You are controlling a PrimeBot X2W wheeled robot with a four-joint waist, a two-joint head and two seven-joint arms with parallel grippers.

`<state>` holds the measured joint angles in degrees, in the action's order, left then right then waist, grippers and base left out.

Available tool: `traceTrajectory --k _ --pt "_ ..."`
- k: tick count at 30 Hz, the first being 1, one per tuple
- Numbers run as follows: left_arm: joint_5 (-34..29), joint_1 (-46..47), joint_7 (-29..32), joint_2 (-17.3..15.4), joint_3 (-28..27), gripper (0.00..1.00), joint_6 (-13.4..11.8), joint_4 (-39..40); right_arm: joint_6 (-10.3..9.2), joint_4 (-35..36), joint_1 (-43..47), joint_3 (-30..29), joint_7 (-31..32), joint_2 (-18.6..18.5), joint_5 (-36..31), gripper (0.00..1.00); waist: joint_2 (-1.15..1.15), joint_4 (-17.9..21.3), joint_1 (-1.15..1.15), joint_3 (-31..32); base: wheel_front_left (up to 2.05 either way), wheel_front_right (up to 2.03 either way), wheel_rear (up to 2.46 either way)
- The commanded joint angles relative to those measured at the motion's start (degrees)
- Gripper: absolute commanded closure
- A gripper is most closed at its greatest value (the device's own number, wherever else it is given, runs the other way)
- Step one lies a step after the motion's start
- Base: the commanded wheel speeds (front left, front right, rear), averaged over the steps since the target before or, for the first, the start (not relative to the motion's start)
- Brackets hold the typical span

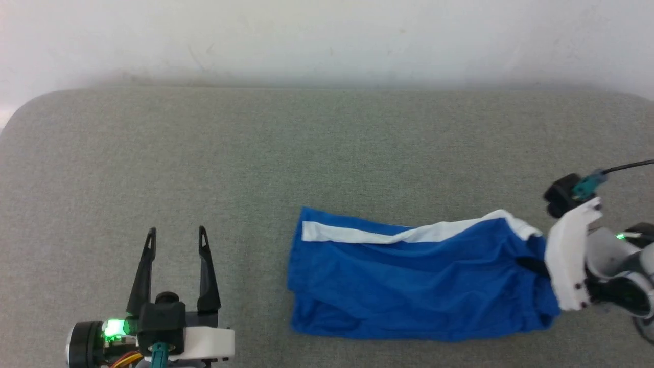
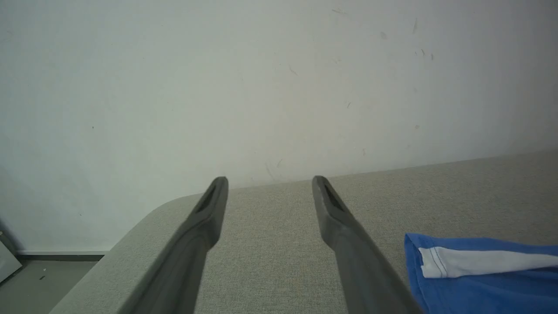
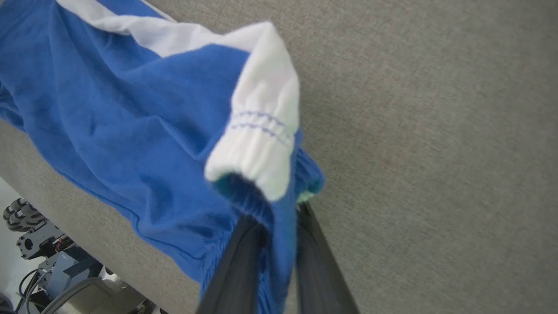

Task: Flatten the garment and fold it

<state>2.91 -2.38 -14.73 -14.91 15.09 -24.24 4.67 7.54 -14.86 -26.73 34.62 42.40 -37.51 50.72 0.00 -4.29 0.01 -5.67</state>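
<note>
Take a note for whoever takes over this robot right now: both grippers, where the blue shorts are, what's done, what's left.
Left gripper: open, holding nothing, over the grey surface, left of the shorts and apart from them.
Right gripper: shut on the shorts' gathered waistband end.
Shorts: lying lengthwise on the surface, white stripe along the far edge, apparently doubled leg over leg, wrinkled.
Done: roughly laid out.
Left: smooth the wrinkles, make the remaining folds, release.

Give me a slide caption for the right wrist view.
Right gripper pinching the blue shorts by their gathered waistband.
</note>
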Motion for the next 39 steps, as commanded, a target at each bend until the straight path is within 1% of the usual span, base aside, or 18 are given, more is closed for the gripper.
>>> traceTrajectory --k 1,6,8,10,13,18,22,26,29,31,35,39 --pt "-0.6 -0.8 -0.3 0.2 -0.2 0.00 0.3 0.1 -0.05 0.5 -0.3 -0.6 0.2 -0.9 0.5 1.00 0.00 0.5 -0.01 0.2 0.00 0.00 0.00" --pt "-1.1 -1.1 -0.3 0.8 -0.4 0.00 0.9 -0.1 -0.05 2.6 1.1 -2.8 1.6 -7.3 0.7 1.00 0.00 1.2 -0.01 0.0 0.00 0.00 0.00" --pt "-1.3 -1.2 -0.3 1.0 -0.4 0.00 1.1 -0.1 -0.05 2.7 1.8 -3.6 2.2 -9.3 0.2 1.00 0.00 1.5 -0.01 -0.2 0.00 0.00 0.00" --pt "-1.4 -1.3 -0.3 1.2 -0.4 0.00 1.3 -0.2 -0.05 2.7 2.5 -4.4 2.7 -10.1 0.3 1.00 0.00 1.6 -0.01 -0.4 0.00 0.00 0.00" --pt "-1.6 -1.3 -0.3 1.3 -0.5 0.00 1.6 -0.3 -0.05 4.7 3.0 -5.2 2.7 -9.6 1.2 1.00 0.00 1.7 -0.01 -0.4 0.00 0.00 0.00" --pt "-1.8 -1.3 -0.3 1.3 -0.4 0.00 2.3 -0.8 -0.05 12.3 2.8 -5.3 3.4 -7.9 4.2 1.00 0.00 1.4 -0.01 0.2 0.00 0.00 0.00" --pt "-2.1 -0.9 -0.3 1.5 -0.3 0.00 2.6 -0.8 -0.05 18.6 1.9 -4.3 4.9 -6.1 5.7 1.00 0.00 0.6 -0.01 -0.1 0.00 0.00 0.00" --pt "-2.4 -0.2 -0.3 1.9 0.0 0.00 2.6 -0.7 -0.05 21.0 -1.4 -1.5 5.9 -2.5 4.5 1.00 0.00 0.0 -0.01 -1.5 0.00 0.00 0.00" --pt "-2.5 0.8 -0.3 2.2 0.4 0.00 2.8 -0.8 -0.05 19.2 -4.8 1.7 6.2 1.2 2.8 1.00 0.00 -0.9 -0.01 -2.7 0.00 0.00 0.00" --pt "-2.6 1.5 -0.3 2.4 0.5 0.00 2.8 -1.0 -0.05 16.3 -6.9 4.0 6.3 3.9 1.6 1.00 0.00 -1.6 -0.01 -3.4 0.00 0.00 0.00" --pt "-2.7 2.7 -0.3 2.8 0.9 0.00 3.0 -1.2 -0.05 8.7 -10.1 9.7 6.0 7.5 -1.6 1.00 0.00 -3.1 -0.01 -4.5 0.00 0.00 0.00" --pt "-2.7 3.7 -0.3 3.4 1.5 0.00 3.0 -1.4 -0.05 0.6 -11.4 13.9 4.1 9.9 -3.7 1.00 0.00 -4.6 -0.01 -5.6 0.00 0.00 0.00"
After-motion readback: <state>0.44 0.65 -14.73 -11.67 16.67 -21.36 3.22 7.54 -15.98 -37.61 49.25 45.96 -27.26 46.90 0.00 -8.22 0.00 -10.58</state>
